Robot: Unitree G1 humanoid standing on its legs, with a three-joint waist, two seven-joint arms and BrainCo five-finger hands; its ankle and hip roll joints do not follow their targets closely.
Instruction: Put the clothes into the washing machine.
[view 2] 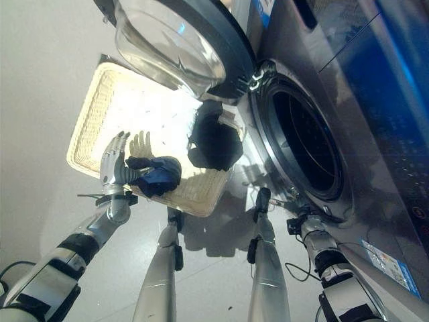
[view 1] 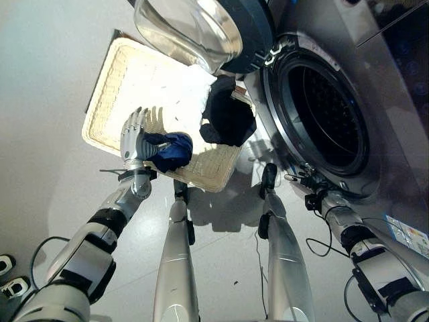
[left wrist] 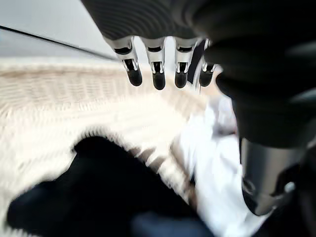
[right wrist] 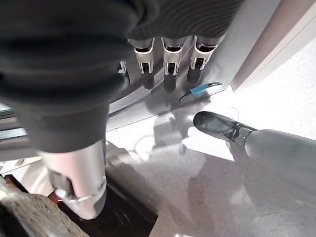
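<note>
A cream woven basket [view 1: 107,94] lies on the floor left of the washing machine. In it are a white cloth [view 1: 177,87], a black garment [view 1: 228,119] at the edge nearest the machine, and a dark blue garment [view 1: 173,150] at the near rim. My left hand [view 1: 134,137] is over the basket with fingers [left wrist: 158,79] straight, its palm above the blue garment [left wrist: 98,187]. My right hand [view 1: 305,182] hangs open by the lower rim of the drum opening [view 1: 328,114], fingers [right wrist: 168,64] straight and holding nothing.
The machine's round glass door [view 1: 194,30] stands swung open above the basket's far corner. The drum [view 2: 301,141] looks dark inside. Grey floor [view 1: 40,100] stretches left of the basket.
</note>
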